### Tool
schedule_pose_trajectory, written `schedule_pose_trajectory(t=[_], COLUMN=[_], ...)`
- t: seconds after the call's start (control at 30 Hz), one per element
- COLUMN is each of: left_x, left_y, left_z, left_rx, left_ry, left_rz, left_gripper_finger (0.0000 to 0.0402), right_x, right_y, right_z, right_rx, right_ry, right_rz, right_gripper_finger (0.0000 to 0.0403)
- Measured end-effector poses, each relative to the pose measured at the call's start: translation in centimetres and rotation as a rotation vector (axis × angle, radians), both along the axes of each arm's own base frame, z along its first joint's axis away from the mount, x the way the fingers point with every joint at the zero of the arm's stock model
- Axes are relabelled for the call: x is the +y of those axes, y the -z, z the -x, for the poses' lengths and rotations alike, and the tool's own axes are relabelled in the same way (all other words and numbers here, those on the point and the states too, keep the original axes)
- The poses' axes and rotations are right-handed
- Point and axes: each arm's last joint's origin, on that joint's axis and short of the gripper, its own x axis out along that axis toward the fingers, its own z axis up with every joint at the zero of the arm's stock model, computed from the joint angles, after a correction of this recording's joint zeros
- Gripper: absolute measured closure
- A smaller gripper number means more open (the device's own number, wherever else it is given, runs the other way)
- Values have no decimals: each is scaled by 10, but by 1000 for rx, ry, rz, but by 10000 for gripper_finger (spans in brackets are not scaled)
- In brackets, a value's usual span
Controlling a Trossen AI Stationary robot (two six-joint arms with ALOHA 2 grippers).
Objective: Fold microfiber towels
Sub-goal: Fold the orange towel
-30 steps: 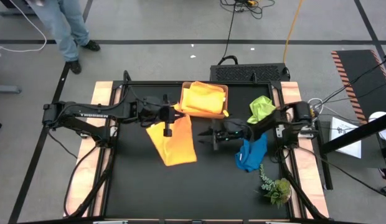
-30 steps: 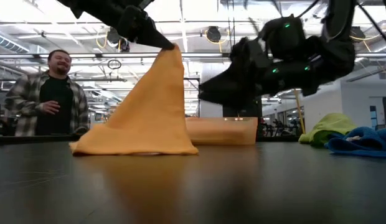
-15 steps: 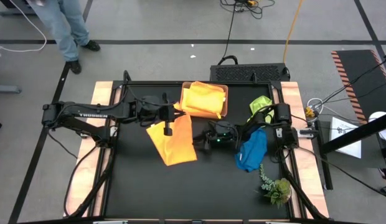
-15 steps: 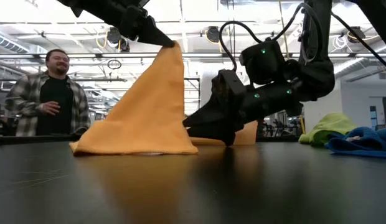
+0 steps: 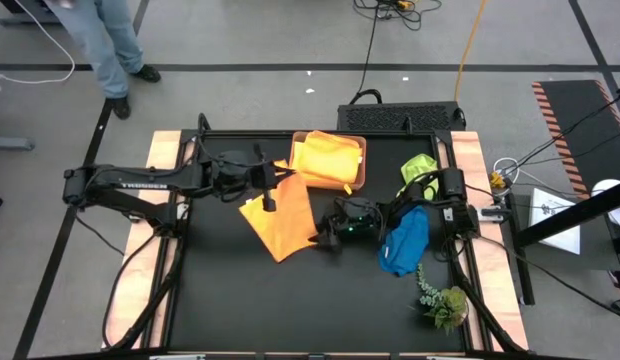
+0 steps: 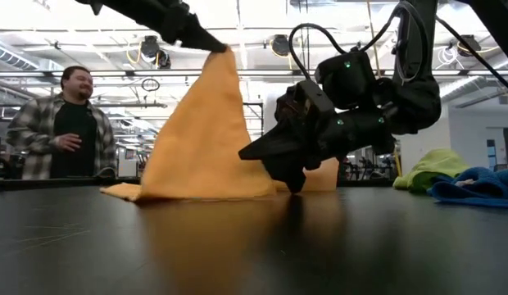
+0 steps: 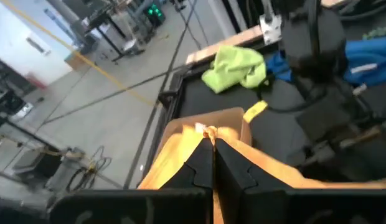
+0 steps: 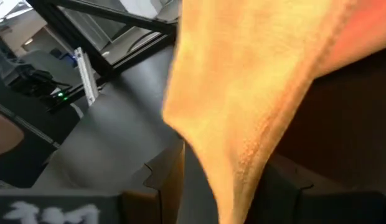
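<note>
An orange microfiber towel [image 5: 282, 222] stands like a tent [image 6: 206, 139]. Its top corner is up in my left gripper [image 6: 215, 45], which is shut on it, and its lower edge lies on the black table. My right gripper [image 6: 274, 164] is low over the table at the towel's right side. It is open, with the towel's hanging edge [image 8: 243, 124] between its fingers. More yellow and orange towels lie in the tan tray [image 5: 360, 165]. A lime green towel [image 5: 420, 172] and a blue towel [image 5: 405, 240] lie at the right. My left gripper pinches the orange towel's top corner [image 7: 208, 132] between its two fingertips, coming nearly level from the table's left. The towel hangs below it, spread into a cone, with its bottom edge [image 6: 197, 195] on the table. My right gripper has the towel's side edge between its open fingers [image 8: 286, 180]; I cannot tell whether they touch it.
The tan tray [image 6: 324, 174] stands just behind the orange towel. A leafy plant sprig [image 5: 442, 300] lies at the near right. A person [image 6: 65, 123] stands beyond the table's far side. Bare black table [image 5: 230, 300] lies near and left.
My right gripper has sunk to just above the table and gone toward the table's left, up to the orange towel's right side, rolling as it went. The towel's bottom edge has drawn in and shifted on the table, while its top corner stays held up.
</note>
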Motion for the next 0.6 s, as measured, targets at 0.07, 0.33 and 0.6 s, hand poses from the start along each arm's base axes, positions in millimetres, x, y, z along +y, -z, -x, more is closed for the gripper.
schedule_pose_trajectory(t=[0.07,0.33,0.6], left_x=[0,-2,-8], left_y=[-7,-26,-33], left_z=[4,30,47], left_rx=[-35,-77,-80], left_ry=[-23,-57,-89], left_rz=[-9,-15,11], left_gripper_finger=[397,396,396], right_x=[2,8,8], right_y=[2,1,-20], right_z=[1,1,7], right_rx=[20,-2,-71], right_ry=[-11,-33,-52], right_rz=[-2,-4,31], right_gripper_finger=[264,360,401])
